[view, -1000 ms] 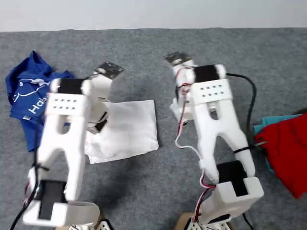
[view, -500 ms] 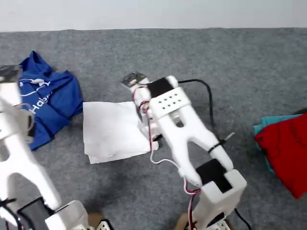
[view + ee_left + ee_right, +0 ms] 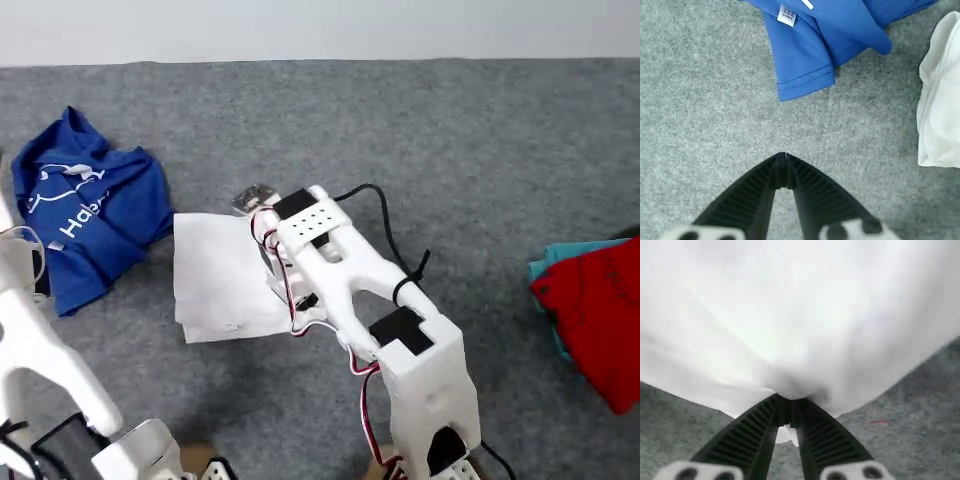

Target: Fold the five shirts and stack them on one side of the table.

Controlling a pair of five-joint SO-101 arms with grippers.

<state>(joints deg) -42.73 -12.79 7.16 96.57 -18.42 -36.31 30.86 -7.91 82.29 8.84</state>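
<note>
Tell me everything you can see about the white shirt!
The white shirt is plain soft cloth, folded into a rough rectangle. It lies flat on the grey table cover, close to the blue shirt but not touching. The right gripper is shut on its edge, pinching a fold.

— How much of the white shirt point(image 3: 215, 285) is covered?
— In the high view its right part lies under the right arm point(image 3: 340, 270). In the right wrist view the cloth is a blur and runs off the frame on three sides.
— And at the right of the table?
— The red shirt point(image 3: 595, 300) is cut off by the frame's edge. The teal shirt point(image 3: 560, 255) beneath it shows as a strip.
— The left side?
— The left arm point(image 3: 40, 350) is cut off by the edge. In the left wrist view the blue shirt point(image 3: 840, 30) runs out of frame, and its label point(image 3: 786, 14) is too small to read.
</note>
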